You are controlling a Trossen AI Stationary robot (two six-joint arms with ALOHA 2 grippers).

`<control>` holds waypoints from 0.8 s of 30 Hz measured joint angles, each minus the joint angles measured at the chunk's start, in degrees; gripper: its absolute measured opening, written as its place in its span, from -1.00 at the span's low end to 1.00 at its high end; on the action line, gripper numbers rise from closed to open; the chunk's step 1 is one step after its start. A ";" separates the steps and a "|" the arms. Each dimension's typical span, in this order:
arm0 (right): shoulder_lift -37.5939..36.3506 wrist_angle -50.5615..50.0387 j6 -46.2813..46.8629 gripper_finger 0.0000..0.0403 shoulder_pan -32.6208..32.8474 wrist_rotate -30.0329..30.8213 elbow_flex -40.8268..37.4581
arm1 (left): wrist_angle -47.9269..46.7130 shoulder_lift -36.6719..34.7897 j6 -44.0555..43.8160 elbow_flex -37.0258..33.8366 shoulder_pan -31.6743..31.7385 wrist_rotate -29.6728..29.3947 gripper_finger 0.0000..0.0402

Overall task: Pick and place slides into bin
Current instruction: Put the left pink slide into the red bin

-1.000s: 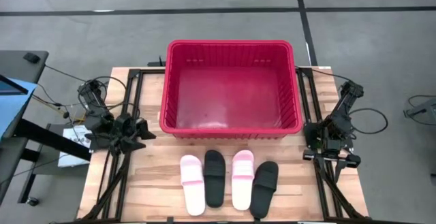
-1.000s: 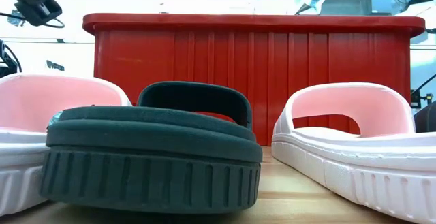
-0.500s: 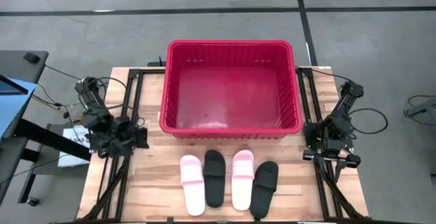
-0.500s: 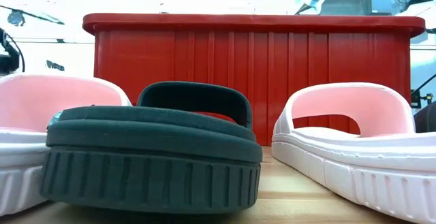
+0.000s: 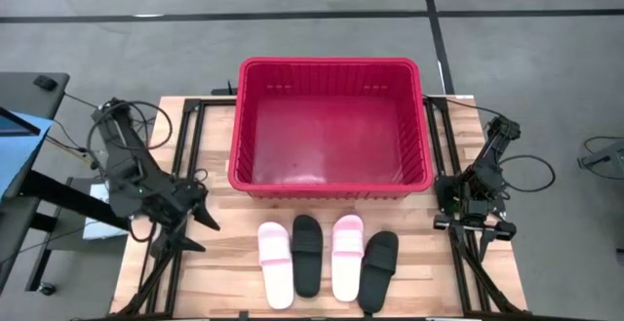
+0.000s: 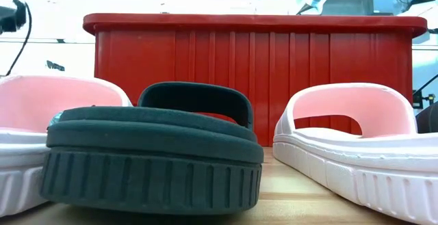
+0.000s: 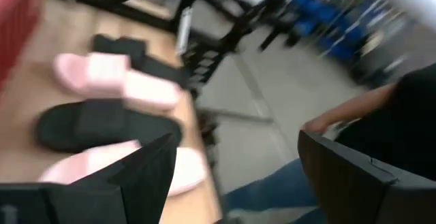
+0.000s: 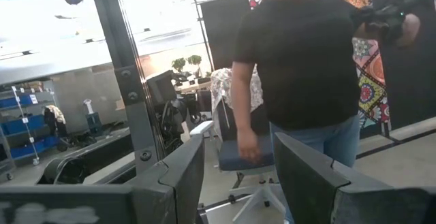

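Observation:
Four slides lie side by side, soles down, on the wooden table near its front edge: a pink one (image 5: 275,262), a black one (image 5: 307,253), a pink one (image 5: 347,255) and a black one (image 5: 378,267). The red bin (image 5: 331,131) stands behind them, with nothing in it. My left gripper (image 5: 200,214) hangs open above the table's left side, left of the slides and apart from them. Its wrist view looks across the slides (image 7: 102,125) between its spread fingers (image 7: 231,176). My right gripper (image 5: 485,228) rests at the table's right edge, open, with nothing between its fingers (image 8: 238,176).
Black frame rails (image 5: 185,155) run along both sides of the table. A person in a black shirt (image 8: 300,54) stands in the room beyond the table. Bare wood (image 5: 224,262) lies between my left gripper and the leftmost pink slide.
My left gripper has risen and swung toward the table's near edge and the slides, tipping up toward level as it went. It stays open. The slides and the bin have not moved.

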 joint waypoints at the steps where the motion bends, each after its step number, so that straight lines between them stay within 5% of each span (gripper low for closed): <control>1: -0.02 0.02 0.00 -0.17 0.00 0.00 -0.02 | -3.14 1.62 0.01 2.53 0.00 -0.49 0.48; 11: -0.02 0.02 -0.02 -0.17 -0.02 0.00 0.00 | -25.26 14.77 2.19 21.17 0.02 -10.55 0.48; 24: -0.02 0.02 0.00 -0.17 0.00 0.00 -0.02 | -28.06 18.93 2.61 22.25 0.04 -16.47 0.48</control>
